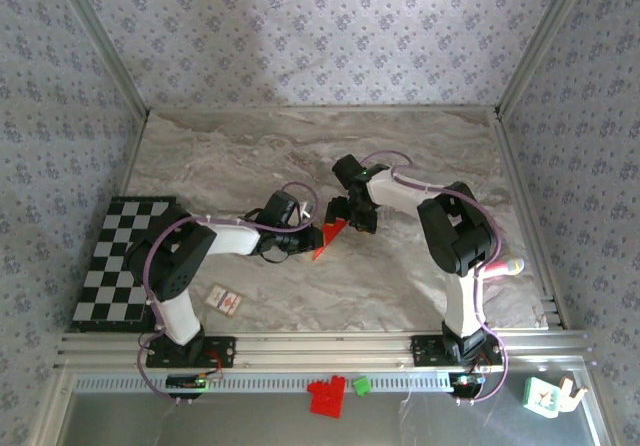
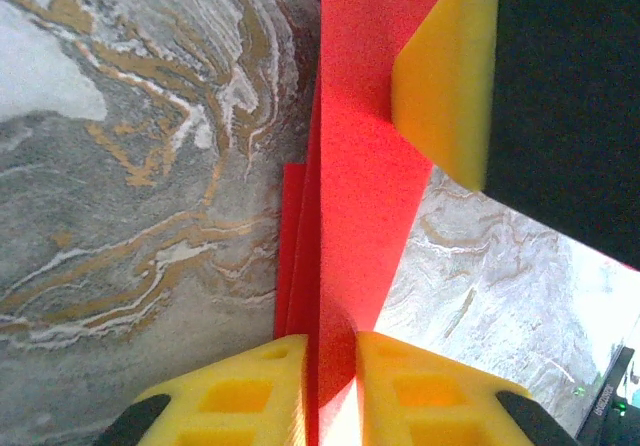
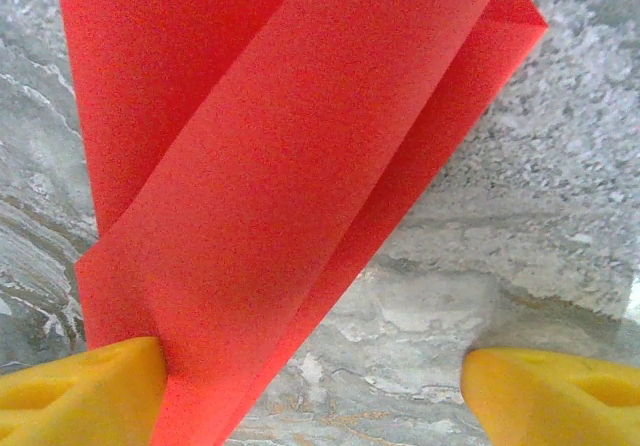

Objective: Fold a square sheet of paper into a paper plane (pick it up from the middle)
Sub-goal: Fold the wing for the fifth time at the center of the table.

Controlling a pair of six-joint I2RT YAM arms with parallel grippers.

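The left wrist view shows the left tool (image 2: 330,341) clamped on an edge of the square sheet of paper (image 2: 365,166). The right wrist view shows the right tool (image 3: 315,366) spread wide, with one finger (image 3: 80,386) touching the folded sheet. From above, the sheet lies right of the checkerboard mat (image 1: 125,261), its long axis slanting away rightward. The left arm (image 1: 215,236) and right arm (image 1: 455,226) bend inward and meet over it.
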